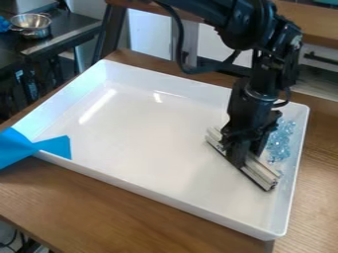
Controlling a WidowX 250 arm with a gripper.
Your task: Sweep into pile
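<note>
Clamping the sweeping bar near its middle, the black gripper hangs over the right-hand part of the white tray; its fingers are drawn in about the bar rather than spread wide. From where I stand, the bar runs diagonally across the tray floor, its lower end nearest the right wall. Whether its full edge makes contact with the floor, I cannot tell. Work status, as judged: partly complete. The clear blue beads that I can pick out are gathered between the bar and the right wall, which suggests the coarse sweep is done. They form an elongated, loose band along that wall, with stragglers near the bar's lower end, so the remaining operation is to compact this band into one tight pile. Obstructions: the gripper and the robot arm hide part of the bar, and possibly some beads behind it. The right wall limits travel on that side; pressing the bar hard against it could wedge or scatter beads. Surroundings: the tray rests on a wooden table; a blue strip lies over its left corner, well apart from the beads. A metal bowl stands on a dark counter beyond the table.
</note>
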